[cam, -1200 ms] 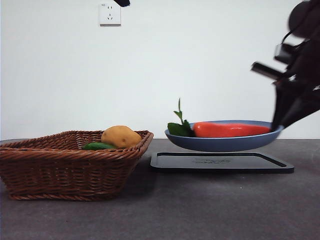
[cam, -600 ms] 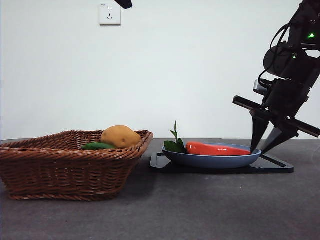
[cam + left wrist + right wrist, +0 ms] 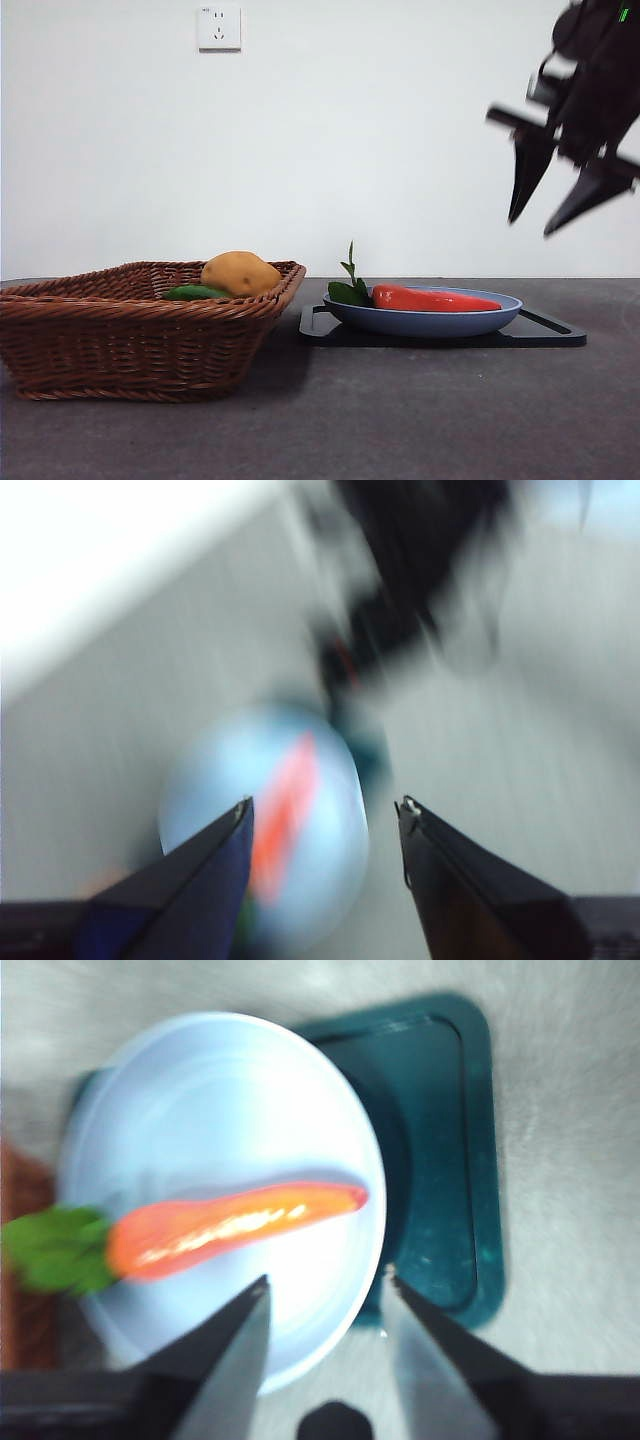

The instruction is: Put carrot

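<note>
The red-orange carrot (image 3: 435, 299) lies lengthwise in a blue plate (image 3: 425, 322), its green leaves pointing toward the basket. The plate rests on a black tray (image 3: 555, 335). My right gripper (image 3: 530, 227) hangs open and empty in the air, above and to the right of the plate. Its wrist view looks down on the carrot (image 3: 230, 1225) in the plate (image 3: 200, 1090), with the right gripper (image 3: 327, 1280) well apart from both. My left gripper (image 3: 325, 802) is open and empty; its blurred view shows the carrot (image 3: 285, 815) far below.
A brown wicker basket (image 3: 140, 340) stands left of the tray and holds a yellow-orange potato (image 3: 240, 273) and a small green vegetable (image 3: 195, 293). A wall outlet (image 3: 219, 27) sits high on the white wall behind.
My right gripper has let go of the plate's rim and risen up and away; the plate with the carrot now sits on the tray. The black tip at the top edge is gone.
</note>
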`<state>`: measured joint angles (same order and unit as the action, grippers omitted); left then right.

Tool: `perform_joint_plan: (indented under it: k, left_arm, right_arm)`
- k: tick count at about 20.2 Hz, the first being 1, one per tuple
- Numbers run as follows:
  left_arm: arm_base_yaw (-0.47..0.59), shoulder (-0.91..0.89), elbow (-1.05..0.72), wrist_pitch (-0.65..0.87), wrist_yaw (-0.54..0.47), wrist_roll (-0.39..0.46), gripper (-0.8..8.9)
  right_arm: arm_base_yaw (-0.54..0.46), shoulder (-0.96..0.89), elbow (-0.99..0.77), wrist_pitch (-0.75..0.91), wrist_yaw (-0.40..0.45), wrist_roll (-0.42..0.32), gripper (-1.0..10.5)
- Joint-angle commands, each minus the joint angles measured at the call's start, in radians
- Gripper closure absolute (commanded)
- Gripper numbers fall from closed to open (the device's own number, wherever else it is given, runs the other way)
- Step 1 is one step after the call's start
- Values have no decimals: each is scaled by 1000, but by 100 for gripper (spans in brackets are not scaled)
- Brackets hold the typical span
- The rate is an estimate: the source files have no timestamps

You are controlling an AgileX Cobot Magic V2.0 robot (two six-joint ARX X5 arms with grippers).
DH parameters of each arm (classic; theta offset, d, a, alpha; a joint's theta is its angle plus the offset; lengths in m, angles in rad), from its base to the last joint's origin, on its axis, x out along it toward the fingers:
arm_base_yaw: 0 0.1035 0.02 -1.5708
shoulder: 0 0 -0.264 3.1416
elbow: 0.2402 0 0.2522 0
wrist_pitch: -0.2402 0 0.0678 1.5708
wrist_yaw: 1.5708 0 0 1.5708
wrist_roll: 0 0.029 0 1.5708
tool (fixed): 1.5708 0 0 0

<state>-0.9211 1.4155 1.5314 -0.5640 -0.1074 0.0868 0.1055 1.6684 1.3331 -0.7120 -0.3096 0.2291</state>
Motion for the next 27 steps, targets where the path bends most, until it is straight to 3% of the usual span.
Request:
perform_joint_plan:
  k: [1, 3, 7, 10, 14, 17, 22, 27]
  left_arm:
    - [1, 18, 14, 190, -27, 22, 636]
    - [16, 18, 14, 261, -23, 22, 819]
    - [103, 17, 14, 245, -24, 12, 807]
    - [196, 8, 14, 153, -23, -1, 807]
    - [304, -52, -32, 76, -18, 0, 807]
    - [348, -174, -175, 135, -20, 0, 807]
    - [406, -447, -529, 273, -22, -10, 807]
    - [413, -704, -836, 333, -21, -113, 807]
  right_arm:
    - [24, -68, 20, -36, 28, -58, 878]
    - [60, -146, 20, -74, 113, -101, 944]
    - [177, -291, -5, -80, 291, -118, 944]
    - [277, -393, -40, -39, 370, -134, 943]
    - [396, -562, -175, 140, 451, -133, 944]
    - [463, -695, -319, 253, 528, -133, 944]
    - [509, -887, -570, 399, 580, -132, 944]
    - [520, -1052, -779, 502, 580, -121, 944]
